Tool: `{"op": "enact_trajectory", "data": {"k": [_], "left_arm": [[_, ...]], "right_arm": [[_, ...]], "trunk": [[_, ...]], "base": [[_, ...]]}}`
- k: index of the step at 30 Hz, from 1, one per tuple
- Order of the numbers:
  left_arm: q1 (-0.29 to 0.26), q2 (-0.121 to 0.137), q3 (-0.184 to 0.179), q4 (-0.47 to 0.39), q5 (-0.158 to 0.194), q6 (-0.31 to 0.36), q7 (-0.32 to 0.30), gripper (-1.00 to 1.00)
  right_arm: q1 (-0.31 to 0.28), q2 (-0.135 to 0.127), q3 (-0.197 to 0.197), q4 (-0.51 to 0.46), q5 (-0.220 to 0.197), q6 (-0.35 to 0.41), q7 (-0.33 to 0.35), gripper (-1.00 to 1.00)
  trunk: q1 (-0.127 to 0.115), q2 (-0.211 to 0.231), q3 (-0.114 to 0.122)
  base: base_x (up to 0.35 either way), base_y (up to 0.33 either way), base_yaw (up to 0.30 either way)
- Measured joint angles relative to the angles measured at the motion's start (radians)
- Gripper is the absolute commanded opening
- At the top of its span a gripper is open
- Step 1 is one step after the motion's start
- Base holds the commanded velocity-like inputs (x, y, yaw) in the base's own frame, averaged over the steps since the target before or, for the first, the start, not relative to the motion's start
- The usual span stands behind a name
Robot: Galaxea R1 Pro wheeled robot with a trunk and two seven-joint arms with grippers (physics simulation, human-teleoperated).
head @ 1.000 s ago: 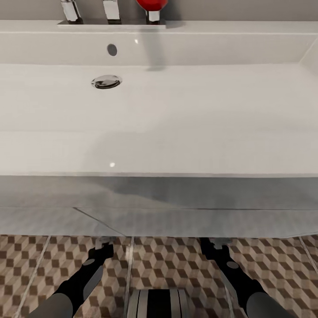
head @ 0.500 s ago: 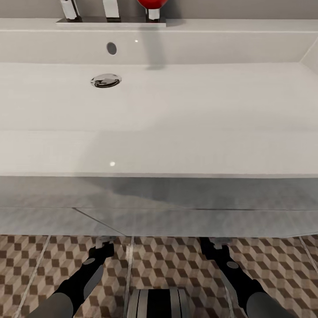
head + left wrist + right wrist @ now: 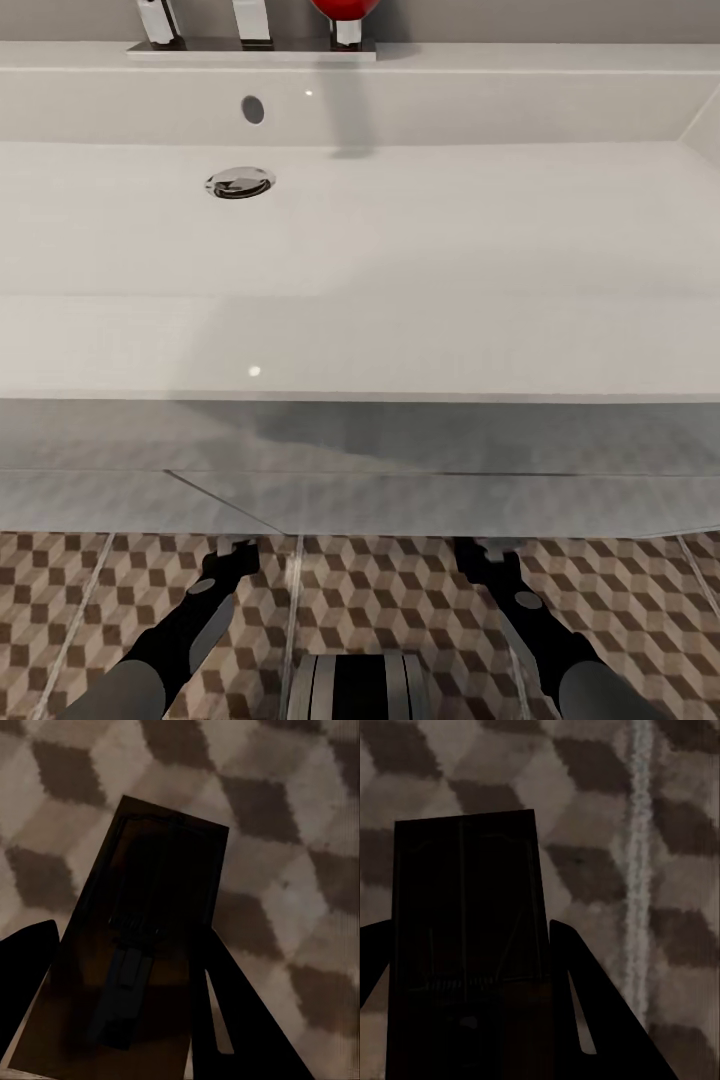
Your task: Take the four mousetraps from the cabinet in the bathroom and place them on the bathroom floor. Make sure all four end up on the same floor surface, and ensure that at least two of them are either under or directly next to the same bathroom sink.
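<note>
In the left wrist view a dark brown mousetrap with wire parts sits between the fingers of my left gripper, just above the cube-patterned bathroom floor. The right wrist view shows a second mousetrap held the same way by my right gripper over the floor. From the head camera, both grippers, left and right, are down at the floor, right at the foot of the vanity under the white bathroom sink. The traps are hidden there.
The wide basin has a chrome drain, chrome faucet parts and a red object at its back edge. The vanity front overhangs the gripper tips. My own base sits between the arms.
The head view has shifted very slightly. The left gripper has edged a little toward the vanity; the right arm looks unmoved.
</note>
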Motion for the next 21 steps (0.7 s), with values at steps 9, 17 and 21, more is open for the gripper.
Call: {"op": "enact_trajectory", "data": {"k": [9,17,21], "left_arm": [[0.0,0.0,0.0,-0.003,-0.004,-0.001,0.002,-1.0],[0.0,0.002,0.005,0.0,-0.011,-0.002,0.003,-1.0],[0.0,0.003,0.005,0.001,-0.011,-0.002,0.003,-1.0]], "right_arm": [[0.0,-0.006,-0.003,-0.005,-0.002,-0.006,0.0,-1.0],[-0.001,-0.008,-0.005,-0.008,-0.004,-0.044,-0.003,-1.0],[0.0,-0.008,-0.006,-0.008,-0.004,-0.067,-0.008,-1.0]], "trunk": [[0.0,0.0,0.0],[0.0,0.0,0.0],[0.0,0.0,0.0]], "base": [[0.0,0.0,0.0],[0.0,0.0,0.0],[0.0,0.0,0.0]]}}
